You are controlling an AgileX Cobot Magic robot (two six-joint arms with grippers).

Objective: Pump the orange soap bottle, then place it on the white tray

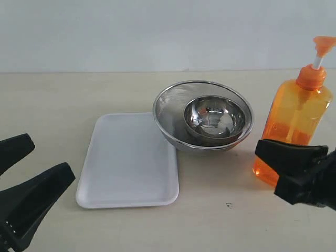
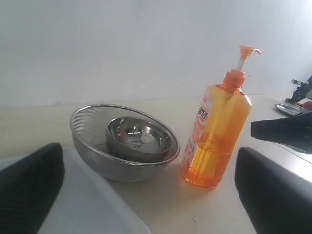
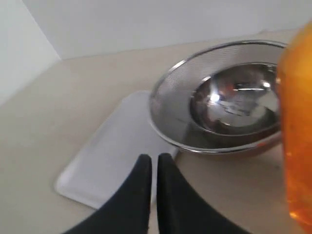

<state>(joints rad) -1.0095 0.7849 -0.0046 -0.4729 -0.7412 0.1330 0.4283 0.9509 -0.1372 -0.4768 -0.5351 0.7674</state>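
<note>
The orange soap bottle [image 1: 300, 118] stands upright at the right of the table, its pump head raised on the white stem; it also shows in the left wrist view [image 2: 218, 136] and at the edge of the right wrist view [image 3: 297, 122]. The white tray [image 1: 128, 160] lies flat left of centre with nothing on it. My right gripper [image 1: 261, 148] is raised in front of the bottle, and its fingers [image 3: 154, 158] are pressed together, holding nothing, with the bottle beside them. At the near left, my left gripper [image 1: 50, 156] stands wide open with nothing between its fingers.
A steel mesh bowl [image 1: 173, 113] with a smaller steel bowl [image 1: 215, 119] nested inside sits between the tray and the bottle, touching the tray's far right corner. A pale wall runs behind the table. Bare tabletop lies in front of the bowls.
</note>
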